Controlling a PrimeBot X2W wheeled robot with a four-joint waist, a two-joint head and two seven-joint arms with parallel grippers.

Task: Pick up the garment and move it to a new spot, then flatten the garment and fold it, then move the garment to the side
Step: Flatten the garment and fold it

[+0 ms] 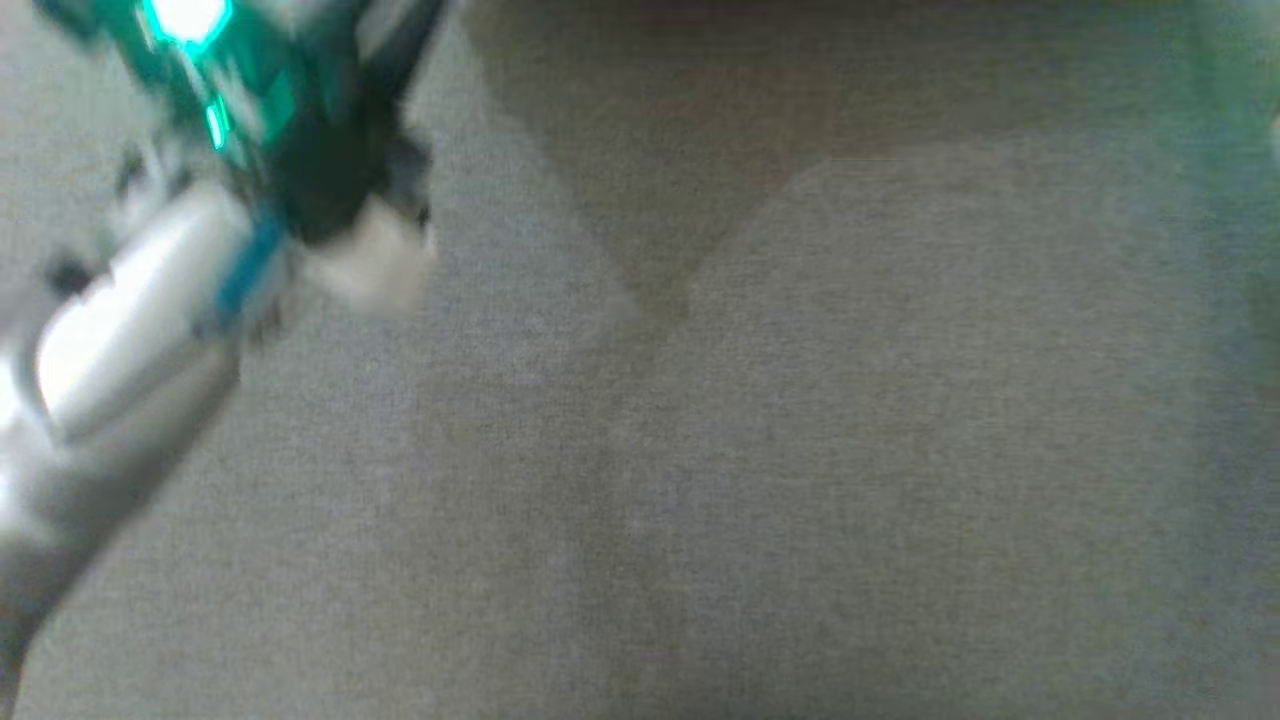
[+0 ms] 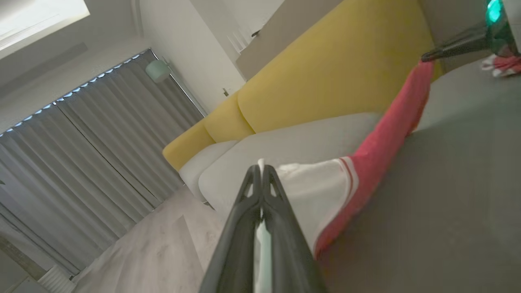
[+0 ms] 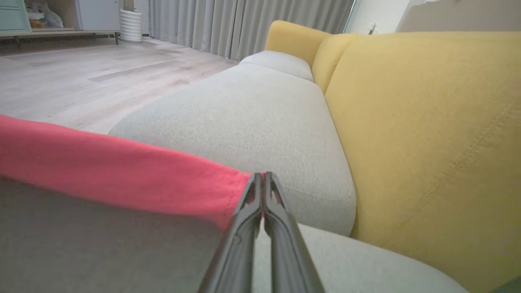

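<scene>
The left hand [image 2: 260,167] and right hand [image 3: 263,176] each pinch the red and white garment [image 2: 382,142], stretched tight from 7 to 1 o'clock.

On my left wrist feed the garment [image 2: 382,150] reads coral red, with a white panel [image 2: 309,191] edged by thin red and white stripes. The sofa backrest [image 3: 427,122] is mustard yellow. Its seat cushions [image 3: 252,110] are pale grey with a fine woven fleck. The curtains [image 2: 89,162] are mid grey in vertical pleats. The floor [image 3: 81,69] shows pale, washed wood grain. The left gripper [image 2: 261,169] and right gripper [image 3: 260,177] are matt black, jaws included. My head camera gives a blurred silver-white left forearm [image 1: 130,330] with a blue band [image 1: 250,265] and a bright teal-green light [image 1: 188,18].
</scene>
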